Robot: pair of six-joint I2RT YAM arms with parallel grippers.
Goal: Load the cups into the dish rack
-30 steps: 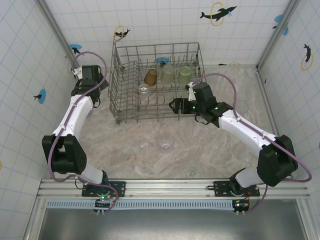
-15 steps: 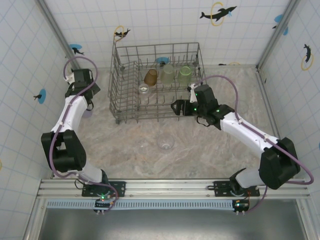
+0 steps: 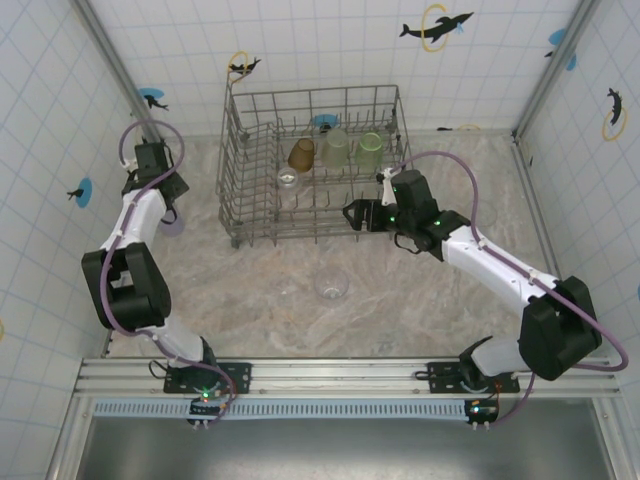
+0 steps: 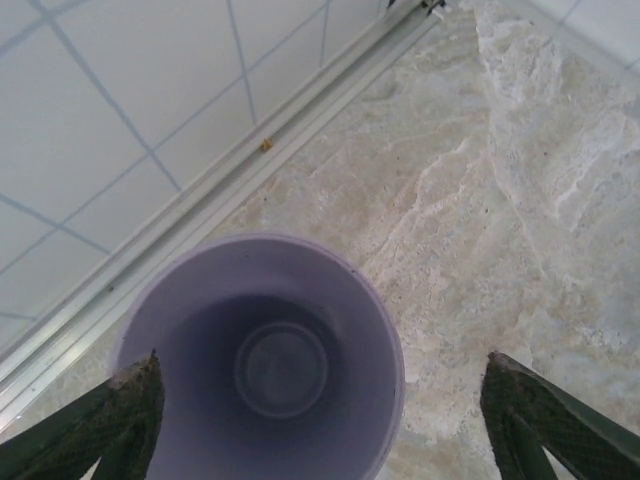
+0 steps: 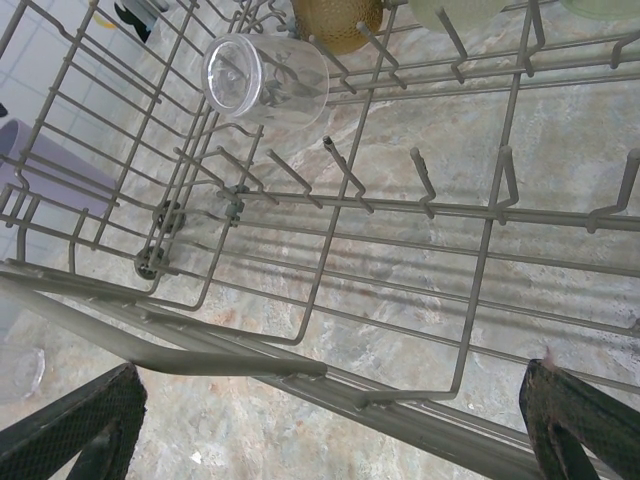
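Four cups in dish rack (image 3: 312, 92) at far centre: amber cup (image 3: 301, 153), two pale green cups (image 3: 336, 146), clear cup (image 5: 265, 78) tipped on tines. Lilac cup (image 4: 260, 360) upright on marbled beige tabletop (image 3: 420, 300), close to metal rail (image 4: 250, 180) at foot of left wall. Left gripper (image 4: 322, 358) above it, jaws wide, astride cup, no grip. Right gripper (image 5: 330, 370) spread wide over rack's near wall, holding nothing. Another clear cup (image 3: 331, 287) on tabletop, near centre. White tiled walls (image 3: 330, 40) on three sides, dolphin stickers (image 3: 435, 27).
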